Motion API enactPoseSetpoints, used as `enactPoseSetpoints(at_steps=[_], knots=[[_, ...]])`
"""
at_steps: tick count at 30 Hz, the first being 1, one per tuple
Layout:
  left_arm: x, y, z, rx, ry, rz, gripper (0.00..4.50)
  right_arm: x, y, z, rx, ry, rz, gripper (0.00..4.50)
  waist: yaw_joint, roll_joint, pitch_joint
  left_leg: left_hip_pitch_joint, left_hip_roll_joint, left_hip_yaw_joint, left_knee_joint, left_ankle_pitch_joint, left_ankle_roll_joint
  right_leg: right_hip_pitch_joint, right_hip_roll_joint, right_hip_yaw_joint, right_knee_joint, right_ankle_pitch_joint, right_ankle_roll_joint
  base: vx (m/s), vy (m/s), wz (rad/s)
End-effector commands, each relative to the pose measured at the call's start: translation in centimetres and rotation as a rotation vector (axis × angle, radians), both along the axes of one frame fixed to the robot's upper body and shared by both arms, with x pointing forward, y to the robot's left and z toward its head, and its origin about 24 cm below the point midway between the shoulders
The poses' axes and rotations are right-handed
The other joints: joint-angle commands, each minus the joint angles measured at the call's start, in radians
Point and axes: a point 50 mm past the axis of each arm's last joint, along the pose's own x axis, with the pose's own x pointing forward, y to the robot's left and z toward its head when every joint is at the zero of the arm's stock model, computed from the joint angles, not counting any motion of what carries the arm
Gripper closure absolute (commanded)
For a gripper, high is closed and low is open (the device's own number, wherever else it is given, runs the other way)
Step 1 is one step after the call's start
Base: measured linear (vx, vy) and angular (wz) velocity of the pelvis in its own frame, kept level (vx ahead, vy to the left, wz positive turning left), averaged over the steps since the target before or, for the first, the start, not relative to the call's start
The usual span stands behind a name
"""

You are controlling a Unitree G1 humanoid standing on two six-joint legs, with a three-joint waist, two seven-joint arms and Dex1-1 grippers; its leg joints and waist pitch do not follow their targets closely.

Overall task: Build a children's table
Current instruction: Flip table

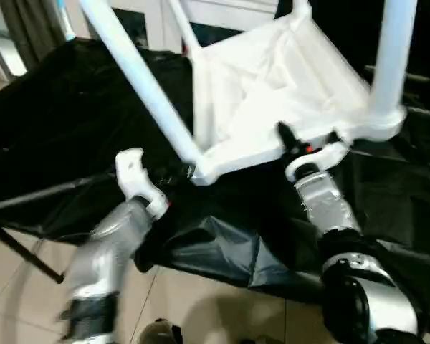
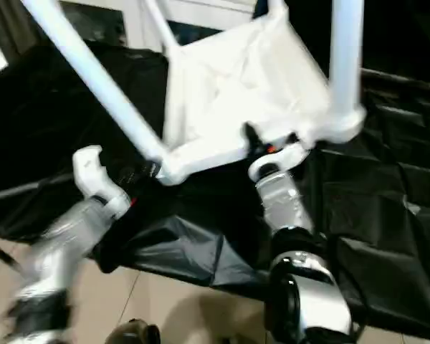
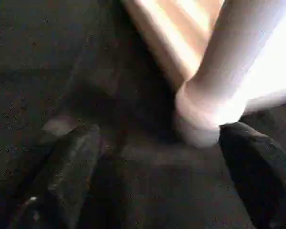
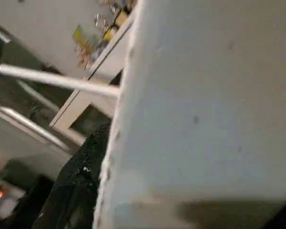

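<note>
1. Left eye view: the children's table [image 1: 272, 79] lies upside down on a surface draped in black cloth [image 1: 64, 122], its ribbed underside facing up and legs rising out of its corner sockets.
2. Taking the table top as landmark, its near long edge [image 1: 251, 159] runs from the near-left corner socket [image 1: 201, 170] to the near-right corner socket [image 1: 383, 125]; the cloth's front edge hangs just beyond this edge, with tiled floor [image 1: 201, 301] below.
3. One white leg [image 1: 140, 79] slants up and away from the near-left socket; another leg [image 1: 393, 54] stands upright in the near-right socket.
4. To the left of the table top the black cloth lies bare and wide.
5. The left gripper [image 3: 157, 157] sits just outside the near-left corner, its jaws spread wide and released; in the left wrist view the leg's base [image 3: 205, 119] stands between the two black fingers [image 3: 71, 162], closer to one of them, with nothing clamped.
6. The right gripper [image 1: 301, 143] is at the near long edge, between the two near sockets and closer to the right one. Its black fingers [image 1: 285, 135] reach onto the edge, and the right wrist view shows white plastic close up; whether they grip it cannot be told.
</note>
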Motion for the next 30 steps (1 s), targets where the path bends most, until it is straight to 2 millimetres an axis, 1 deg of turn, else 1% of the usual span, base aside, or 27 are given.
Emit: enactPoseSetpoints(at_steps=[1,2,3,5,6,7,8,9,10,11,12,13,14,15,16,17,18,20,21,22,23,25,26,27,28,29,30], knots=[[-0.3,-1.0,1.1,0.061,-0.075,-0.11,0.0,-0.3,-2.6,2.2,-0.114,-0.073,-0.117,2.39,-0.011,-0.011,-0.081,0.051,0.088,-0.039,-0.076,-0.051,0.029,0.027,-0.067,0.041,-0.058,-0.021,-0.202,0.0,0.0,0.0],[-0.4,-1.0,1.5,0.081,-0.102,-0.129,0.0,-0.4,-2.6,2.3,-0.148,-0.074,-0.115,2.4,-0.005,-0.004,-0.081,0.055,0.087,-0.038,-0.077,-0.066,0.017,0.023,-0.069,0.043,-0.06,-0.04,-0.194,0.0,0.0,0.0],[-0.4,-1.1,1.9,0.106,-0.131,-0.152,0.0,-0.6,-2.6,2.4,-0.181,-0.074,-0.115,2.4,-0.005,-0.003,-0.079,0.056,0.088,-0.037,-0.079,-0.08,0.008,0.022,-0.07,0.044,-0.062,-0.053,-0.191,0.0,0.0,0.0],[-0.5,-1.2,2.2,0.126,-0.15,-0.173,0.0,-0.7,-2.7,2.4,-0.204,-0.072,-0.117,2.4,-0.01,-0.005,-0.077,0.05,0.087,-0.041,-0.085,-0.114,-0.017,0.028,-0.071,0.044,-0.064,-0.092,-0.175,0.0,0.0,0.0],[-0.5,-1.7,3.0,0.165,-0.198,-0.209,0.0,-1.1,-2.8,2.4,-0.232,-0.066,-0.127,2.4,-0.012,-0.011,-0.075,0.049,0.087,-0.041,-0.088,-0.139,-0.031,0.027,-0.073,0.045,-0.068,-0.126,-0.165,0.0,0.0,0.0],[-0.5,-2.0,3.4,0.187,-0.227,-0.238,0.0,-1.4,-2.8,2.4,-0.269,-0.065,-0.127,2.4,-0.011,-0.007,-0.075,0.055,0.087,-0.04,-0.088,-0.155,-0.04,0.021,-0.073,0.047,-0.071,-0.142,-0.147,0.0,0.0,0.0],[-0.5,-2.5,4.1,0.219,-0.264,-0.271,0.0,-1.8,-2.8,2.4,-0.335,-0.061,-0.125,2.4,-0.012,-0.009,-0.072,0.051,0.087,-0.044,-0.092,-0.164,-0.049,0.023,-0.072,0.047,-0.075,-0.16,-0.129,0.0,0.0,0.0],[-0.5,-2.5,4.1,0.219,-0.264,-0.271,0.0,-1.8,-2.8,2.4,-0.335,-0.061,-0.125,2.4,-0.013,-0.009,-0.074,0.052,0.087,-0.043,-0.093,-0.167,-0.054,0.023,-0.073,0.047,-0.074,-0.165,-0.123,0.0,0.0,0.0],[-0.3,-3.2,5.3,0.248,-0.325,-0.306,0.0,-2.3,-3.0,2.4,-0.418,-0.052,-0.137,2.4,-0.019,-0.011,-0.073,0.046,0.085,-0.045,-0.095,-0.175,-0.062,0.027,-0.074,0.047,-0.073,-0.176,-0.12,0.0,0.0,0.0],[-0.3,-3.2,5.3,0.248,-0.325,-0.306,0.0,-2.3,-3.0,2.4,-0.418,-0.052,-0.137,2.4,-0.018,-0.01,-0.072,0.048,0.085,-0.045,-0.096,-0.179,-0.068,0.024,-0.072,0.047,-0.077,-0.189,-0.113,0.0,0.0,0.0],[-0.1,-3.8,6.5,0.261,-0.378,-0.328,0.0,-2.7,-3.3,2.6,-0.474,-0.048,-0.152,2.4,-0.02,-0.011,-0.071,0.052,0.085,-0.044,-0.095,-0.196,-0.076,0.019,-0.073,0.049,-0.078,-0.202,-0.109,0.0,0.0,0.0],[-0.1,-4.0,7.0,0.265,-0.398,-0.334,0.0,-2.8,-3.4,2.7,-0.498,-0.049,-0.156,2.4,-0.02,-0.012,-0.072,0.049,0.085,-0.045,-0.096,-0.197,-0.083,0.023,-0.074,0.049,-0.078,-0.21,-0.102,0.0,0.0,0.0],[0.2,-4.3,8.0,0.269,-0.438,-0.341,0.0,-2.9,-3.5,2.8,-0.546,-0.051,-0.163,2.4,-0.022,-0.005,-0.071,0.048,0.083,-0.047,-0.096,-0.205,-0.091,0.022,-0.074,0.049,-0.08,-0.224,-0.099,0.0,0.0,0.0],[0.4,-4.7,9.0,0.272,-0.484,-0.35,0.0,-3.0,-3.6,3.0,-0.59,-0.051,-0.169,2.4,-0.024,-0.008,-0.071,0.05,0.082,-0.046,-0.096,-0.213,-0.095,0.021,-0.073,0.048,-0.083,-0.233,-0.095,0.0,0.0,0.0],[0.4,-5.0,10.4,0.27,-0.536,-0.368,0.0,-3.1,-3.9,3.2,-0.65,-0.041,-0.178,2.4,-0.025,-0.013,-0.071,0.048,0.08,-0.047,-0.094,-0.22,-0.1,0.022,-0.074,0.049,-0.084,-0.248,-0.091,0.0,0.0,0.0],[0.4,-5.0,10.4,0.27,-0.536,-0.368,0.0,-3.1,-3.9,3.2,-0.65,-0.041,-0.178,2.4,-0.025,-0.013,-0.071,0.048,0.08,-0.047,-0.094,-0.22,-0.1,0.022,-0.074,0.049,-0.084,-0.248,-0.091,0.0,0.0,0.0],[0.5,-5.2,11.1,0.267,-0.559,-0.375,0.0,-3.1,-4.0,3.3,-0.691,-0.037,-0.176,2.4,-0.029,-0.014,-0.07,0.045,0.08,-0.047,-0.094,-0.221,-0.102,0.023,-0.073,0.049,-0.085,-0.25,-0.089,0.0,0.0,0.0],[0.7,-5.2,11.9,0.281,-0.58,-0.363,0.0,-3.2,-4.1,3.3,-0.764,-0.02,-0.167,2.4,-0.036,-0.014,-0.072,0.047,0.079,-0.049,-0.094,-0.243,-0.111,0.021,-0.07,0.049,-0.086,-0.258,-0.08,0.0,0.0,0.0],[0.9,-5.2,12.6,0.31,-0.61,-0.338,0.0,-3.3,-4.1,3.4,-0.806,-0.019,-0.171,2.4,-0.039,-0.016,-0.072,0.045,0.079,-0.05,-0.095,-0.252,-0.114,0.021,-0.069,0.049,-0.087,-0.262,-0.078,0.0,0.0,0.0],[1.0,-5.2,12.9,0.322,-0.625,-0.328,0.0,-3.3,-4.2,3.5,-0.819,-0.019,-0.174,2.41,-0.041,-0.018,-0.075,0.046,0.079,-0.052,-0.094,-0.26,-0.116,0.022,-0.069,0.048,-0.087,-0.262,-0.074,0.0,0.0,0.0],[1.1,-5.2,13.2,0.329,-0.641,-0.325,0.0,-3.3,-4.2,3.5,-0.833,-0.011,-0.18,2.41,-0.043,-0.023,-0.074,0.044,0.079,-0.052,-0.095,-0.267,-0.115,0.022,-0.069,0.049,-0.089,-0.268,-0.072,0.0,0.0,0.0],[1.3,-5.4,14.0,0.332,-0.712,-0.332,0.0,-3.4,-4.3,3.6,-0.873,0.012,-0.198,2.45,-0.043,-0.022,-0.075,0.049,0.08,-0.054,-0.095,-0.292,-0.118,0.017,-0.069,0.049,-0.093,-0.286,-0.071,0.0,0.0,0.0],[1.3,-5.4,14.2,0.338,-0.722,-0.33,0.0,-3.5,-4.4,3.6,-0.887,0.022,-0.209,2.45,-0.043,-0.023,-0.076,0.052,0.081,-0.055,-0.096,-0.304,-0.123,0.014,-0.067,0.048,-0.092,-0.283,-0.071,0.0,0.0,0.0],[1.4,-5.4,14.4,0.342,-0.726,-0.328,0.0,-3.6,-4.4,3.6,-0.9,0.032,-0.218,2.46,-0.042,-0.022,-0.075,0.054,0.081,-0.055,-0.096,-0.31,-0.127,0.012,-0.066,0.048,-0.092,-0.281,-0.071,0.0,0.0,0.0],[1.4,-5.5,14.6,0.345,-0.73,-0.322,0.0,-3.6,-4.4,3.5,-0.919,0.043,-0.227,2.5,-0.041,-0.02,-0.075,0.06,0.081,-0.054,-0.097,-0.33,-0.139,0.006,-0.063,0.048,-0.093,-0.278,-0.071,0.0,0.0,0.0],[1.4,-5.8,14.9,0.355,-0.754,-0.319,0.0,-3.7,-4.4,3.4,-0.94,0.047,-0.233,2.5,-0.04,-0.021,-0.075,0.065,0.081,-0.054,-0.097,-0.355,-0.146,0.002,-0.063,0.047,-0.094,-0.278,-0.073,0.0,0.0,0.0],[1.4,-5.8,14.9,0.359,-0.762,-0.319,0.0,-3.7,-4.4,3.4,-0.945,0.047,-0.234,2.5,-0.04,-0.021,-0.075,0.065,0.081,-0.054,-0.098,-0.364,-0.149,0.001,-0.063,0.048,-0.094,-0.277,-0.073,0.0,0.0,0.0]])
